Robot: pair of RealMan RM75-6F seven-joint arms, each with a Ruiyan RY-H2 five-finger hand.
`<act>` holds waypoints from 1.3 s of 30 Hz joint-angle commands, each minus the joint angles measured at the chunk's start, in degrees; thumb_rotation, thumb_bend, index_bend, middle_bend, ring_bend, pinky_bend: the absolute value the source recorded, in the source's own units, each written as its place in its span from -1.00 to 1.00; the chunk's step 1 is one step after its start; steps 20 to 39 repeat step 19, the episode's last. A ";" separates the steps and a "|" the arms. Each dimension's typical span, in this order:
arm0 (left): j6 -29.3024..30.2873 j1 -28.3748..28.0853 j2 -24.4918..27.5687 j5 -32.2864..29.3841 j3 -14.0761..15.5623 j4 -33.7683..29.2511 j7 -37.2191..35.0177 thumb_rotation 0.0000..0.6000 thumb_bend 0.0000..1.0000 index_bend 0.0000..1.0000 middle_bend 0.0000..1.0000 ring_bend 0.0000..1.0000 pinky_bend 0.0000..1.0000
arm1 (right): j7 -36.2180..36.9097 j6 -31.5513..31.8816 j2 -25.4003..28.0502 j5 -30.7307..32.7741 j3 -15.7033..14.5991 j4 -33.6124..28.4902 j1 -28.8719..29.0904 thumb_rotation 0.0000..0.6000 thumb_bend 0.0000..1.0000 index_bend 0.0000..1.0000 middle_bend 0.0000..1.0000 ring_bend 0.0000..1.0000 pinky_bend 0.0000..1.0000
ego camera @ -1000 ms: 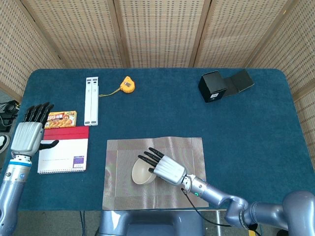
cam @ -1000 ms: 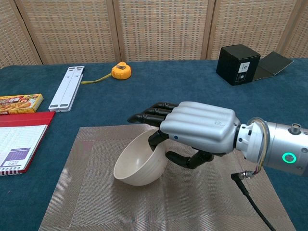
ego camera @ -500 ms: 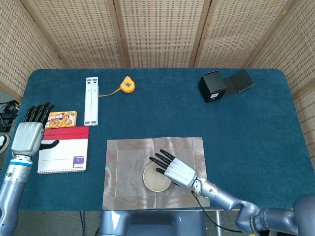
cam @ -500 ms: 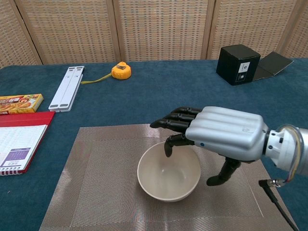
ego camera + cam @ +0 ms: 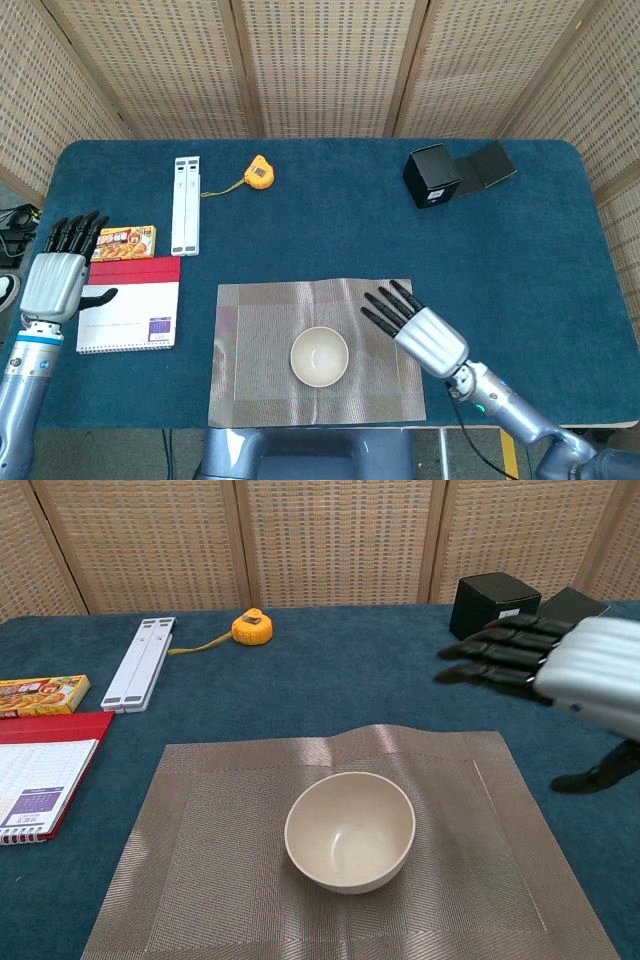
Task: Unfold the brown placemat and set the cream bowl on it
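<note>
Cream bowl (image 5: 319,356) upright at centre of flat brown placemat (image 5: 250,330), task apparently complete; right hand (image 5: 418,329) lower right, fingers (image 5: 385,303) spread, empty; left hand (image 5: 57,275) far left, open, idle

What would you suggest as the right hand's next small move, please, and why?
Probably just draw the right hand away toward its own side. The cream bowl sits upright on the unfolded brown placemat, and the hand is open and holds nothing, so the task looks done.
</note>
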 commanded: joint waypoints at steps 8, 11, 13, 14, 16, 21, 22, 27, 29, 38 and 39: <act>5.28 4.22 0.52 4.39 3.12 -1.66 -0.71 1.00 -1.00 -1.00 -1.00 -1.00 -1.00 | 5.09 10.62 5.01 8.66 2.32 6.84 -10.97 1.00 -1.00 -1.00 -1.00 -1.00 -1.00; 7.21 6.16 0.81 5.56 4.36 -1.49 -1.84 1.00 -1.00 -1.00 -1.00 -1.00 -1.00 | 8.25 13.03 4.43 12.61 3.70 7.90 -14.16 1.00 -1.00 -1.00 -1.00 -1.00 -1.00; 8.53 7.63 0.95 6.46 5.36 -0.95 -2.86 1.00 -1.00 -1.00 -1.00 -1.00 -1.00 | 10.28 15.18 3.29 14.73 4.61 8.53 -16.47 1.00 -1.00 -1.00 -1.00 -1.00 -1.00; 8.91 8.13 0.98 6.77 5.76 -0.70 -3.18 1.00 -1.00 -1.00 -1.00 -1.00 -1.00 | 10.76 15.88 2.84 15.12 4.79 8.82 -17.16 1.00 -1.00 -1.00 -1.00 -1.00 -1.00; 9.72 9.30 1.02 7.68 6.72 -0.07 -4.26 1.00 -1.00 -1.00 -1.00 -1.00 -1.00 | 11.86 17.94 1.47 15.74 5.09 9.90 -19.07 1.00 -1.00 -1.00 -1.00 -1.00 -1.00; 10.82 10.56 1.12 8.79 7.50 0.37 -5.76 1.00 -1.00 -1.00 -1.00 -1.00 -1.00 | 13.57 19.77 0.12 15.37 5.09 11.21 -20.71 1.00 -1.00 -1.00 -1.00 -1.00 -1.00; 10.82 10.56 1.12 8.79 7.50 0.37 -5.76 1.00 -1.00 -1.00 -1.00 -1.00 -1.00 | 13.57 19.77 0.12 15.37 5.09 11.21 -20.71 1.00 -1.00 -1.00 -1.00 -1.00 -1.00; 10.82 10.56 1.12 8.79 7.50 0.37 -5.76 1.00 -1.00 -1.00 -1.00 -1.00 -1.00 | 13.57 19.77 0.12 15.37 5.09 11.21 -20.71 1.00 -1.00 -1.00 -1.00 -1.00 -1.00; 10.82 10.56 1.12 8.79 7.50 0.37 -5.76 1.00 -1.00 -1.00 -1.00 -1.00 -1.00 | 13.57 19.77 0.12 15.37 5.09 11.21 -20.71 1.00 -1.00 -1.00 -1.00 -1.00 -1.00; 10.82 10.56 1.12 8.79 7.50 0.37 -5.76 1.00 -1.00 -1.00 -1.00 -1.00 -1.00 | 13.57 19.77 0.12 15.37 5.09 11.21 -20.71 1.00 -1.00 -1.00 -1.00 -1.00 -1.00; 10.82 10.56 1.12 8.79 7.50 0.37 -5.76 1.00 -1.00 -1.00 -1.00 -1.00 -1.00 | 13.57 19.77 0.12 15.37 5.09 11.21 -20.71 1.00 -1.00 -1.00 -1.00 -1.00 -1.00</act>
